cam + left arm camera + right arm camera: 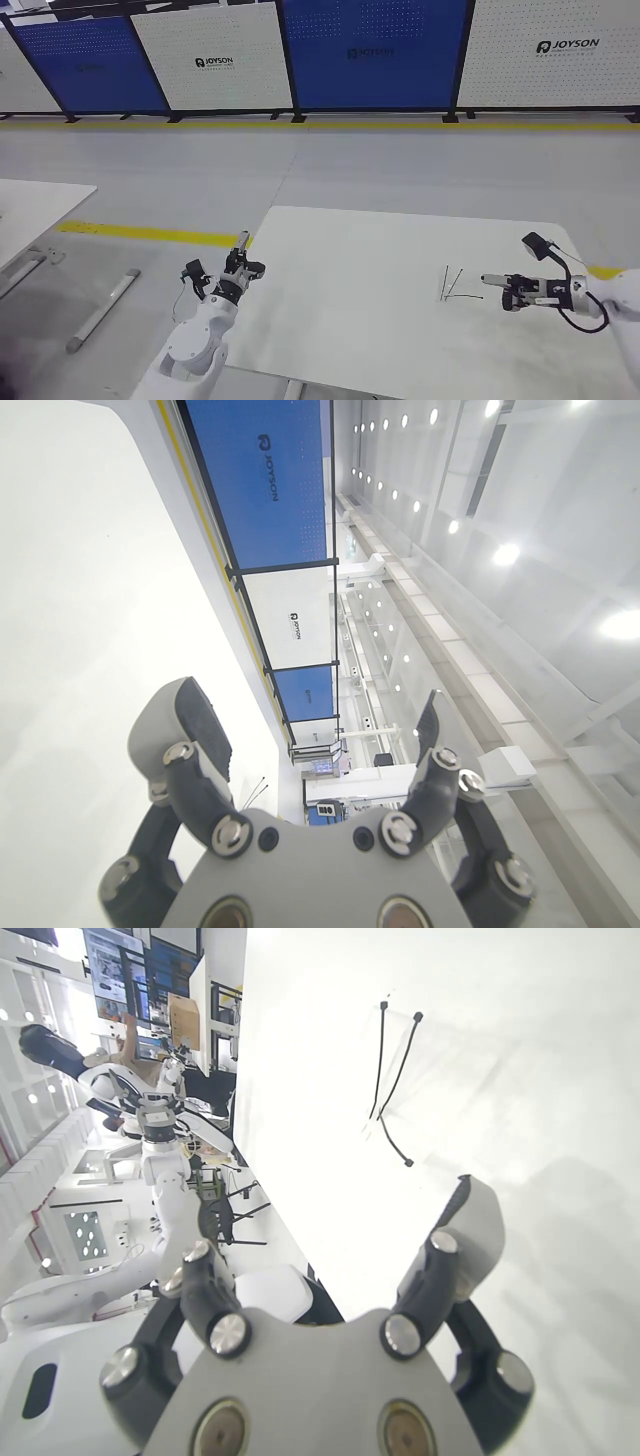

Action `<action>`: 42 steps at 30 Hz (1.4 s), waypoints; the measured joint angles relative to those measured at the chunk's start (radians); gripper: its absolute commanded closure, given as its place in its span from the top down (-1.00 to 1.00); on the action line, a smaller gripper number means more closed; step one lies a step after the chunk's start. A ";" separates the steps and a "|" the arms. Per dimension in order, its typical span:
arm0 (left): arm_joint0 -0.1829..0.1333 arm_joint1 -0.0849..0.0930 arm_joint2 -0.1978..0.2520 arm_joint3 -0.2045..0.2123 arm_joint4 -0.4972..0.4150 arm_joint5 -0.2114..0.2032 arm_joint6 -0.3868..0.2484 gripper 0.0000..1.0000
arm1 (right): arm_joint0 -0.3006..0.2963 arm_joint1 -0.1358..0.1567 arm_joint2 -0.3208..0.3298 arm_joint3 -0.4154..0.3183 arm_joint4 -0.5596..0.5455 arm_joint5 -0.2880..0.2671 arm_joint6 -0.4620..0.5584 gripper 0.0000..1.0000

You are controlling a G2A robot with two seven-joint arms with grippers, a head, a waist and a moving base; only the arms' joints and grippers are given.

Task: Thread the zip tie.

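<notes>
So three black zip ties (378,1063) lie loose on the worktop (350,300) just beside the open, empty right gripper (335,1205), probably staged for a grab, while the left gripper (315,700) sits open too, well apart.

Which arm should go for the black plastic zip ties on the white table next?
Probably right. The right gripper hovers open just beside the three black plastic zip ties on the white table; the left gripper, also open, sits at the table's opposite edge.

Top camera overlooks table (350,330) from above. Wrist cameras sit close behind left gripper (315,700) and right gripper (335,1208); all share zip ties (395,1073).
</notes>
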 measured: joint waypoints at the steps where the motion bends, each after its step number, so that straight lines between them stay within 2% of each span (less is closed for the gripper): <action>1: 0.000 0.000 0.000 0.000 0.000 0.000 0.000 1.00 | 0.000 0.000 0.000 0.000 0.000 0.000 0.000 1.00; 4: 0.000 0.000 0.000 0.000 0.000 0.000 0.000 1.00 | -0.004 -0.012 -0.038 0.023 0.017 -0.021 0.000 1.00; 8: 0.000 0.000 0.000 0.000 0.000 0.000 0.000 1.00 | 0.049 -0.033 -0.136 0.114 0.093 -0.081 0.000 1.00; 11: 0.000 0.000 0.000 0.000 0.000 0.000 0.000 1.00 | 0.113 -0.049 -0.204 0.208 0.123 -0.107 0.000 1.00; 15: 0.000 0.000 0.000 0.000 0.000 0.000 0.000 1.00 | 0.168 -0.070 -0.265 0.301 0.153 -0.113 0.000 1.00; 17: 0.000 0.000 0.000 0.000 0.000 0.000 0.000 1.00 | 0.179 -0.074 -0.282 0.323 0.157 -0.113 0.000 1.00; 29: 0.000 0.000 0.000 0.000 0.000 0.000 0.000 1.00 | 0.177 -0.075 -0.282 0.323 0.160 -0.112 0.000 1.00; 35: 0.000 0.000 0.000 0.000 0.000 0.000 0.000 1.00 | 0.151 -0.062 -0.263 0.320 0.248 -0.112 0.000 1.00; 41: 0.000 0.000 0.000 0.000 0.000 0.000 0.000 1.00 | 0.149 -0.050 -0.267 0.348 0.270 -0.112 0.000 1.00; 42: 0.000 0.000 0.000 0.000 0.000 0.000 0.000 1.00 | 0.150 -0.049 -0.270 0.354 0.272 -0.112 0.000 0.78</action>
